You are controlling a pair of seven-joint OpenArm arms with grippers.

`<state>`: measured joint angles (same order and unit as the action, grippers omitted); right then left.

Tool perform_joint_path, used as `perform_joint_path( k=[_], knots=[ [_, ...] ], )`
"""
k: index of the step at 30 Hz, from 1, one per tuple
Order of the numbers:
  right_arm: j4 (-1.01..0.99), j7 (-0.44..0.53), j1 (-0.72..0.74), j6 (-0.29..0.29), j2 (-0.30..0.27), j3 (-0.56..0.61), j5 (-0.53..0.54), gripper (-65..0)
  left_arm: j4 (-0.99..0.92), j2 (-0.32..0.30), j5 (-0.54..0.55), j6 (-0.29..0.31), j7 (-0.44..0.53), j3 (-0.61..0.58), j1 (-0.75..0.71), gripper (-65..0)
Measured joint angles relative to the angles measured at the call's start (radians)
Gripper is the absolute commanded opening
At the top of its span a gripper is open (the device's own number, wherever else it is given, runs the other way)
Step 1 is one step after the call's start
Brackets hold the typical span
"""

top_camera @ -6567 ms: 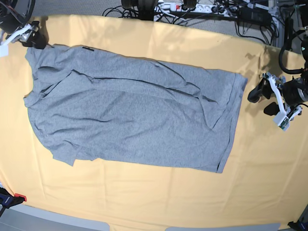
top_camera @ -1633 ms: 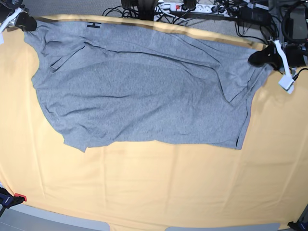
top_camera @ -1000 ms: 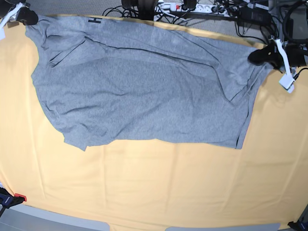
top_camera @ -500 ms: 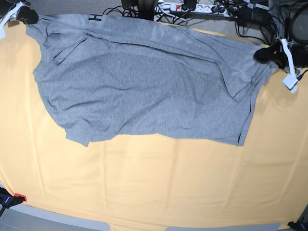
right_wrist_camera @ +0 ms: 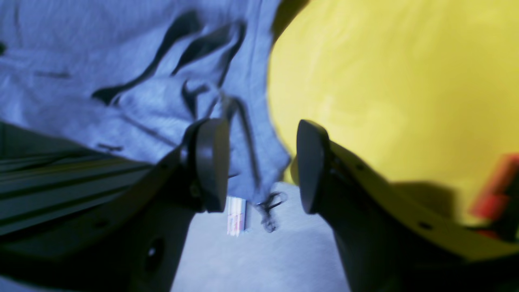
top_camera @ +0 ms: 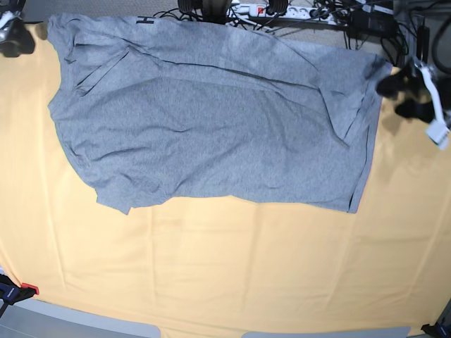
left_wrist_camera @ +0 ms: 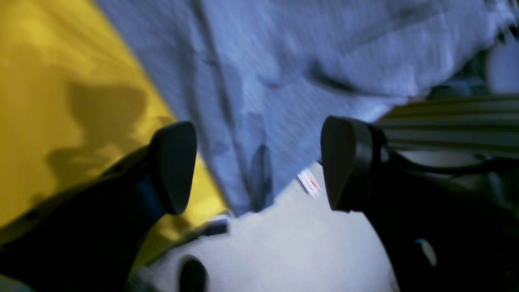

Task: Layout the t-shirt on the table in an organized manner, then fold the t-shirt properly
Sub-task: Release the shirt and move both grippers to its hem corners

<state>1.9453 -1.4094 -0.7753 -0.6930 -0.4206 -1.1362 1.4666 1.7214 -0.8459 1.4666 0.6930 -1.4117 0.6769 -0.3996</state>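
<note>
A large heather-grey t-shirt (top_camera: 211, 120) lies spread across the far half of a table (top_camera: 232, 274) covered in pale yellow-orange, slightly wrinkled cloth. In the overhead base view the shirt runs from the far left corner of the table to the far right edge, and its far edge hangs a little past the table's far side. A scrap of black block lettering (top_camera: 146, 22) shows at that far edge, left of centre. Long creases cross the fabric, and a folded flap sits near the far left. The near half of the table is bare cloth.

At the far right edge, the left gripper (top_camera: 403, 96) hangs just beside the shirt's corner. Its wrist camera shows the two dark pads (left_wrist_camera: 175, 166) standing wide apart with nothing between them; the shirt corner (left_wrist_camera: 259, 121) lies below and beyond the gap, over grey floor and yellow cloth.

At the far left corner, the right gripper (top_camera: 14, 39) sits just off the shirt's other end, partly cut off by the frame. Its wrist camera shows its pads (right_wrist_camera: 213, 162) parted as well, gripping nothing, with a rumpled shirt edge (right_wrist_camera: 243, 121) seen through the gap; whether it touches them is unclear in the blur.

Beyond the table's far edge, a power strip (top_camera: 282, 10) and tangled black cables (top_camera: 373, 32) lie on the floor.
</note>
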Motion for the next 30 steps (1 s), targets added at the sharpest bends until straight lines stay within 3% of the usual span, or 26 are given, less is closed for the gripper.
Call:
perform_joint_path(
  k=[3, 6, 8, 12, 17, 22, 30],
  knots=[
    [0.040, 0.002, 0.000, 0.000, 0.000, -0.055, 0.000, -35.4, 0.000, 0.016, -0.122, 0.001, 0.090, 0.064, 0.071, -15.8],
    [0.043, 0.002, 0.000, 0.000, 0.001, -0.061, 0.000, -35.4, -0.002, 0.065, -0.290, -0.088, 0.212, 0.088, 0.143, -15.8],
    [0.043, 0.000, 0.001, 0.000, 0.002, -0.061, 0.000, -35.4, -0.020, 0.106, -0.351, -0.110, 0.246, 0.087, 0.183, -15.8],
    [0.043, -0.002, 0.007, 0.000, 0.000, -0.061, 0.000, -35.4, -0.132, 0.172, -0.396, -0.130, 0.275, 0.079, 0.273, -15.8],
    [0.042, -0.005, 0.034, 0.000, 0.000, -0.063, 0.000, -35.4, -0.380, 0.205, -0.397, -0.130, 0.294, 0.061, 0.425, -15.8],
    [0.043, -0.005, 0.062, 0.000, 0.000, -0.063, 0.000, -35.4, -0.624, 0.212, -0.384, -0.061, 0.292, -0.099, 0.563, -15.8],
    [0.042, -0.005, 0.063, 0.000, 0.002, -0.063, 0.000, -35.4, -0.810, 0.220, -0.412, -0.031, 0.354, -0.311, 0.795, -15.8]
  ],
)
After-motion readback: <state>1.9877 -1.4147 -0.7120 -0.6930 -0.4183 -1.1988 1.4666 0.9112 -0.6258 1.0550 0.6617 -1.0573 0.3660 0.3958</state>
